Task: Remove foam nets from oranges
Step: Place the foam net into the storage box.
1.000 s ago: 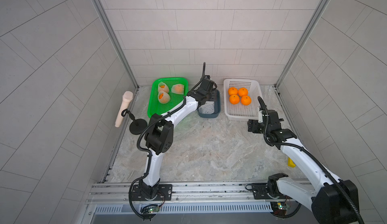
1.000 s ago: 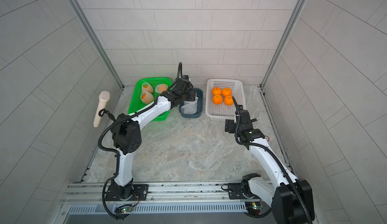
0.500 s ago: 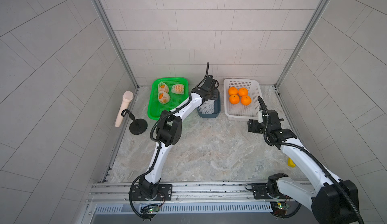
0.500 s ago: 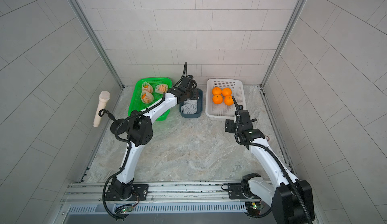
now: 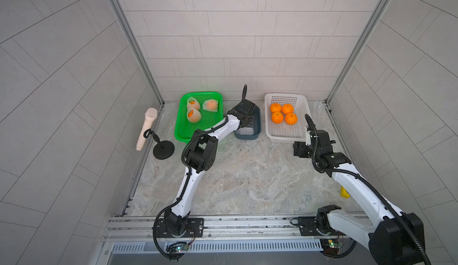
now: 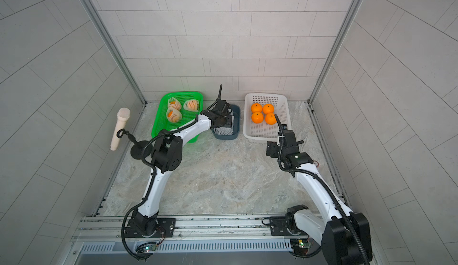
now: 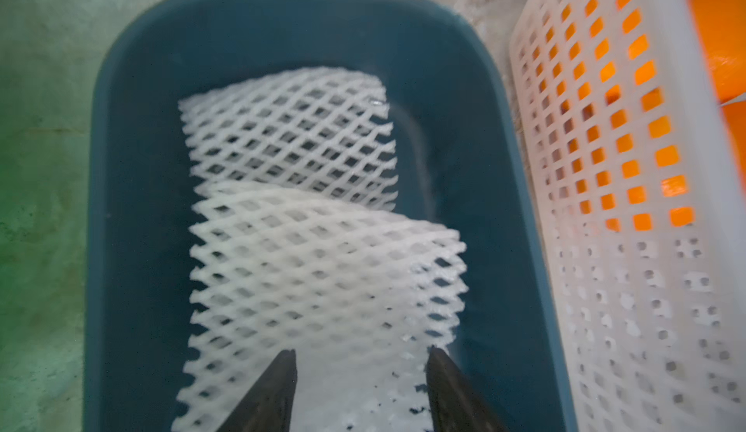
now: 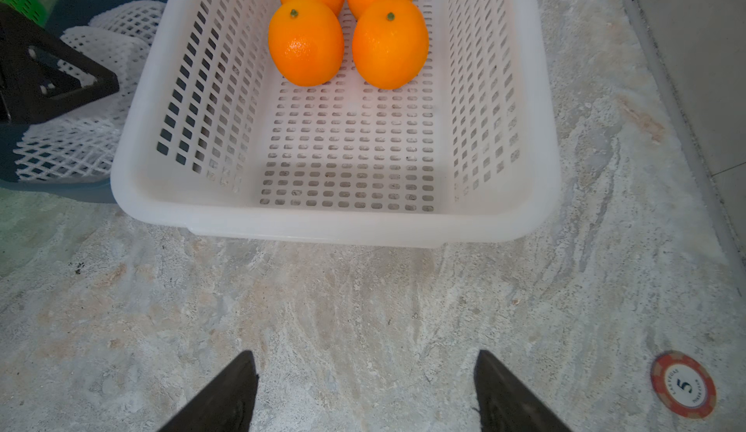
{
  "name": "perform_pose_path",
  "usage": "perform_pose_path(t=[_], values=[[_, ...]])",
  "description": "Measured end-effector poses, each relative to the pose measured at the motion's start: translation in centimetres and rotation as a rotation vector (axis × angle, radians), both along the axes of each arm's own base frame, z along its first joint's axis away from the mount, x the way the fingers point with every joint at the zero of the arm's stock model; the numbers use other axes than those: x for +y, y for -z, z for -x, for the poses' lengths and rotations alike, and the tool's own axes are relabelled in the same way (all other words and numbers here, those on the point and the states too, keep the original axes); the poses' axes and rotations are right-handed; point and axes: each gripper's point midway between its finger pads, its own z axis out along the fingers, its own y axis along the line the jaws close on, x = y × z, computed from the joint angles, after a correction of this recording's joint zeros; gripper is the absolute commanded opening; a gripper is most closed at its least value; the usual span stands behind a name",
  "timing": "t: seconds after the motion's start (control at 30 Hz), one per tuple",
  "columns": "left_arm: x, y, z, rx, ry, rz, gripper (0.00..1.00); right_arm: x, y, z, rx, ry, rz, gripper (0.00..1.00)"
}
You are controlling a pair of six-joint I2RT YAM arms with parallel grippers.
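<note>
The left claw (image 7: 361,365) was let go. Its two dark fingers (image 7: 270,401) were apart, with nothing pinched between them. It hung over the blue tub (image 7: 121,167). Right under it lay two loose foam nets (image 7: 323,268), white and full of diamond holes. One lay partly on top of the other, and both were inside the tub. The wrist picture was a bit blurry, so I could not tell if the fingertips touched the top net. Just beside the tub stood the white basket (image 7: 605,288).

The right claw (image 8: 365,363) was spread wide too and held nothing. It was above the bare stone table (image 8: 363,309), near the front edge of the white basket. Four bare oranges (image 8: 305,42) sat bunched together at the end of the basket nearest the back wall. A small red and white chip (image 8: 683,384) lay on the table near this claw.

In both top views, a green tray (image 5: 183,132) sat on the other side of the blue tub. Three wrapped oranges (image 5: 193,115) lay in it, each with a white net around it.
</note>
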Motion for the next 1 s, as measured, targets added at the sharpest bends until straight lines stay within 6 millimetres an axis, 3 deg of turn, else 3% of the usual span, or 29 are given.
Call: perform_pose_path(t=[0.17,0.4,0.63,1.0], values=[[0.3,1.5,0.6,0.031,-0.021,0.006,0.56,0.0,0.0,0.0,0.000,0.000,0.000,0.85],[-0.1,1.6,0.4,0.033,-0.029,0.031,0.56,0.0,0.0,0.0,0.000,0.000,0.000,0.85],[-0.3,3.8,-0.8,0.052,-0.043,0.040,0.56,0.0,0.0,0.0,0.000,0.001,0.001,0.85],[-0.3,3.9,-1.2,0.061,-0.057,0.037,0.56,0.0,0.1,0.0,0.002,0.002,0.002,0.85]])
